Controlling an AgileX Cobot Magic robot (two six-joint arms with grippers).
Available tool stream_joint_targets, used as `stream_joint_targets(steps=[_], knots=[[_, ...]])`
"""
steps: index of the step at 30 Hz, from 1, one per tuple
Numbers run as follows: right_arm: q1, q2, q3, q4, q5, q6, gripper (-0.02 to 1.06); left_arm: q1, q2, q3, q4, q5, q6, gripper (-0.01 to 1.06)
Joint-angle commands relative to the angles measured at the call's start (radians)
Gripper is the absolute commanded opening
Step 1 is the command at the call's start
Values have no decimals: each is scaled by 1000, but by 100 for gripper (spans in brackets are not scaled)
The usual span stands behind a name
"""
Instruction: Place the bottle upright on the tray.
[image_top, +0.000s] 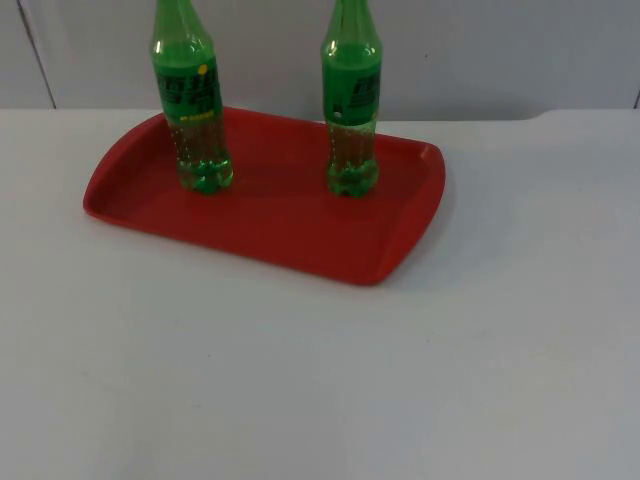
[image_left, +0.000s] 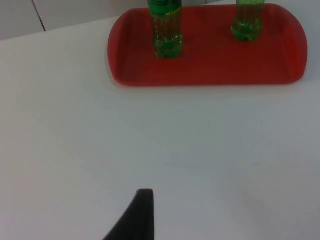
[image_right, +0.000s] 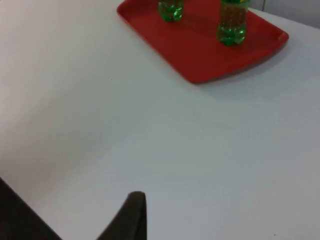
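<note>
The white table (image_top: 320, 380) carries a red tray (image_top: 300, 235) set toward the partition wall (image_top: 500, 50), and on the tray two green bottles stand upright and well apart, the left bottle (image_top: 190, 100) near the tray's left end and the right bottle (image_top: 351, 100) toward its right end. Judged from this, the placing appears complete, with nothing lying on its side and no bottle left off the tray. The left gripper (image_left: 137, 220) and the right gripper (image_right: 130, 220) each hang over bare table well short of the tray, holding nothing; whether their fingers are apart or together cannot be told.
</note>
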Motion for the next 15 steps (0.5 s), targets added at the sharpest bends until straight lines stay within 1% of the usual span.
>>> stream_joint_targets(steps=[1,15], knots=[[0,-4,1,-5,-1,5,105,-4,-5,5,-10,-10,0,105],[0,-4,1,1,-1,-4,105,-4,-5,5,-10,-10,0,105]])
